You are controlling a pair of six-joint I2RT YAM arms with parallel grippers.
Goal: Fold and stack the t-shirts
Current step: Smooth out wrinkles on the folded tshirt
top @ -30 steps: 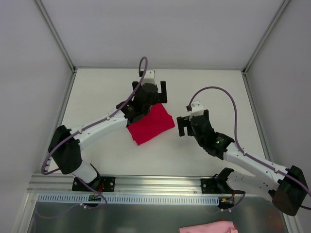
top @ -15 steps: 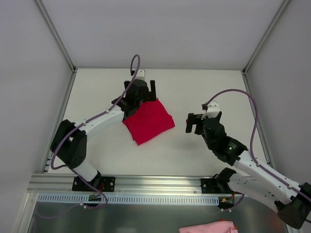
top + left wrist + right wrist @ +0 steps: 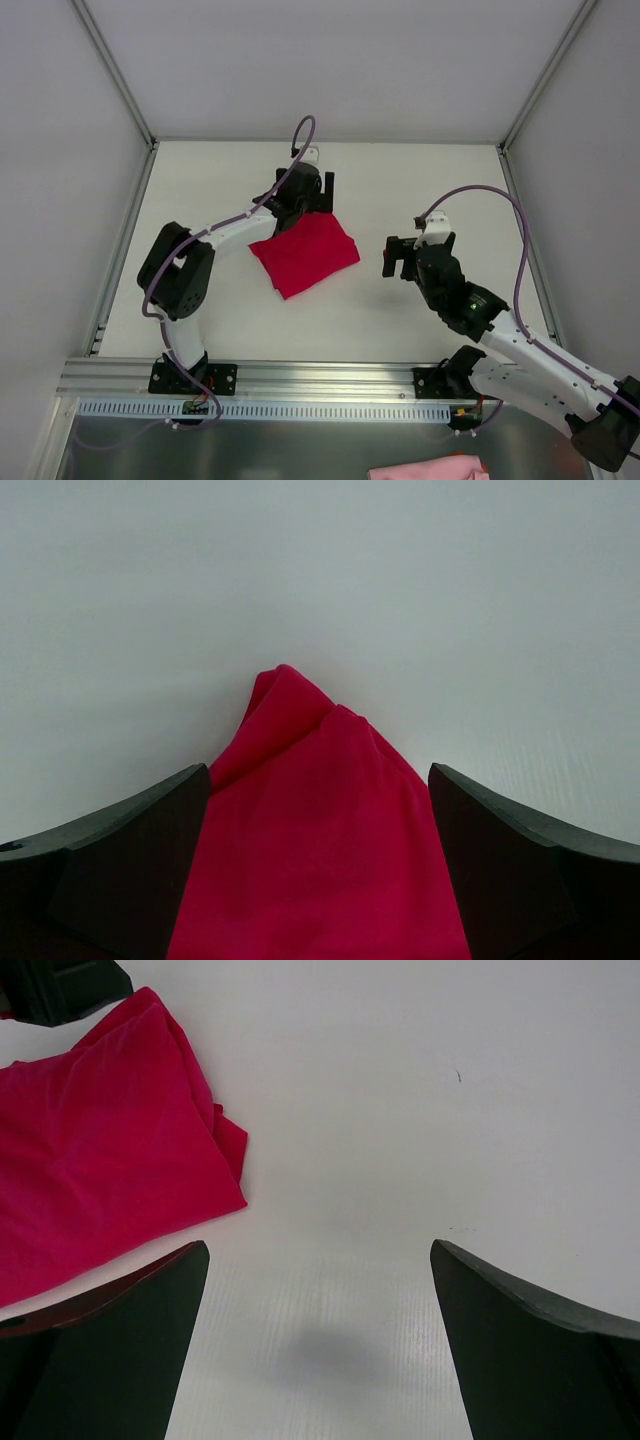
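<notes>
T-shirt (image 3: 305,252) in crimson red lies folded into a rough square on the white table (image 3: 200,200), a little left of centre. The left gripper (image 3: 318,192) sits at its far corner, the 2 fingers spread wide with the cloth's corner lying between them, not pinched. The right gripper (image 3: 400,258) hovers over the table to the right of the shirt, fingers wide, holding nothing. A pink cloth (image 3: 425,468) shows at the near edge, beyond the arm bases.
</notes>
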